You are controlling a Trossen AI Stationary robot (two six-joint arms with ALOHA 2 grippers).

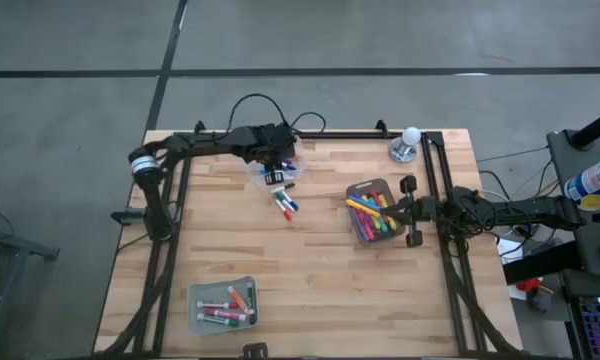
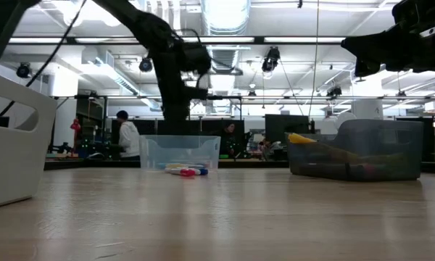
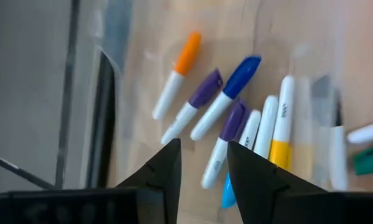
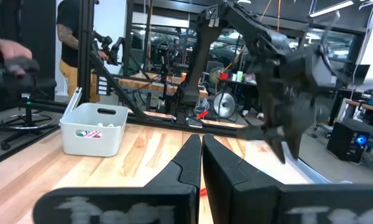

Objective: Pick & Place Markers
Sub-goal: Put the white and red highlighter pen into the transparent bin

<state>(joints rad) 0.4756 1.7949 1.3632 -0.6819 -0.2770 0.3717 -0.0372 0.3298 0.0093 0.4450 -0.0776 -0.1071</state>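
Observation:
My left gripper (image 3: 202, 165) hangs open over a clear bin (image 1: 256, 180) at the table's far middle, fingers pointing down. Under it lie several markers: an orange one (image 3: 178, 73), two purple-capped ones (image 3: 196, 102), a blue one (image 3: 227, 93) and a yellow one (image 3: 281, 134). It touches none of them. A few more markers (image 1: 285, 205) lie flat on the wood just near of that bin. My right gripper (image 4: 201, 149) is shut and empty, hovering level at the right edge of a grey bin (image 1: 355, 190) full of markers (image 1: 372, 213).
A white bin (image 1: 223, 305) with a few markers stands near the table's near-left corner. A small white ball on a stand (image 1: 408, 142) sits at the far right corner. Black frame rails run along the table's left, far and right sides. People show in the room behind.

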